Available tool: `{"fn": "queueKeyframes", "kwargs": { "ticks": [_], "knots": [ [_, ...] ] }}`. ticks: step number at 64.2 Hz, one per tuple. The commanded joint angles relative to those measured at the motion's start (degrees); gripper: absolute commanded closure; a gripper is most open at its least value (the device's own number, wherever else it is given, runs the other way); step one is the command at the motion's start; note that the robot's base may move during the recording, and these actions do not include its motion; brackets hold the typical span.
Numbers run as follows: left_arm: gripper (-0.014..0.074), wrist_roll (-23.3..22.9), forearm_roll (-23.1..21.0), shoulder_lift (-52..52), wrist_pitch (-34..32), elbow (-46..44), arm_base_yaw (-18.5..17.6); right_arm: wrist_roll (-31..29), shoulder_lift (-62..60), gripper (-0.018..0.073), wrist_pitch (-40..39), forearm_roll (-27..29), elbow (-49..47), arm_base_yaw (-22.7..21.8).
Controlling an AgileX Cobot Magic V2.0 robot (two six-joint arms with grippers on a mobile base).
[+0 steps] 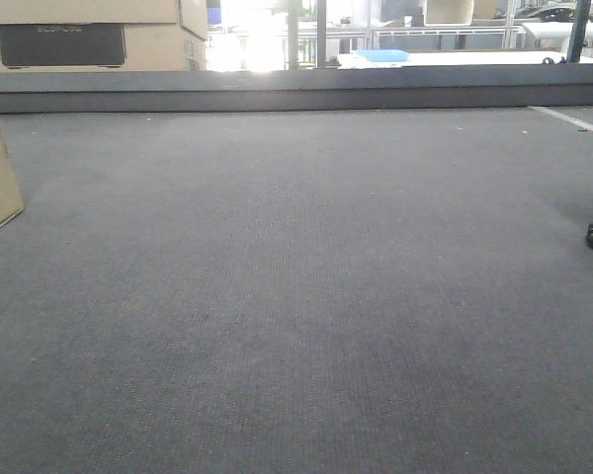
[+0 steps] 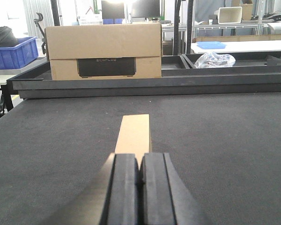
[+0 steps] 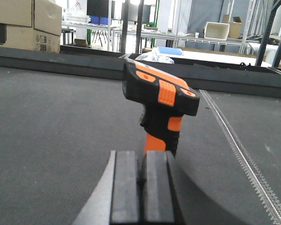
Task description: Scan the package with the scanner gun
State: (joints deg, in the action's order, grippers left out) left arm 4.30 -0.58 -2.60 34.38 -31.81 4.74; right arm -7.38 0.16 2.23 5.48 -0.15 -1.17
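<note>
Both grippers low over the dark felt table, pads pressed together, holding nothing.

Left gripper points at the package, just beyond its fingertips. Right gripper faces the upright scanner gun. Behind the package, a printed carton sits in a black tray; shelving beyond.

Strong daylight is admitted from the far windows, which are blown out to white in the front view, while the near dark table surface is left dim, grainy and almost shadowless. In both wrist views the near left gripper and right gripper are rendered slightly soft, whereas the scanner gun and the far carton are evenly lit and sharp. Soft glare is seen along the far rail.
</note>
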Motion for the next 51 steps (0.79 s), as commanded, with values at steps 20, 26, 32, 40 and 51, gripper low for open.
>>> {"fn": "queueKeyframes", "kwargs": {
  "ticks": [20,26,32,40,51],
  "knots": [
    [0.0708,-0.45,-0.32,0.41,-0.78,-0.12,0.29,4.71,-0.16,0.0728,-3.70,-4.82,0.15,0.18],
    [0.0708,-0.45,-0.32,0.41,-0.78,-0.12,0.29,4.69,-0.16,0.0728,-3.95,-4.82,0.15,0.18],
    [0.0708,-0.45,-0.32,0.41,-0.78,-0.12,0.29,4.69,-0.16,0.0728,-3.93,-4.71,0.15,0.18],
    [0.0708,-0.45,-0.32,0.41,-0.78,-0.12,0.29,4.69,-0.16,0.0728,-3.93,-4.71,0.15,0.18],
    [0.0708,-0.45,-0.32,0.41,-0.78,-0.12,0.29,4.69,-0.16,0.0728,-3.93,-4.71,0.15,0.18]
  ]
}}
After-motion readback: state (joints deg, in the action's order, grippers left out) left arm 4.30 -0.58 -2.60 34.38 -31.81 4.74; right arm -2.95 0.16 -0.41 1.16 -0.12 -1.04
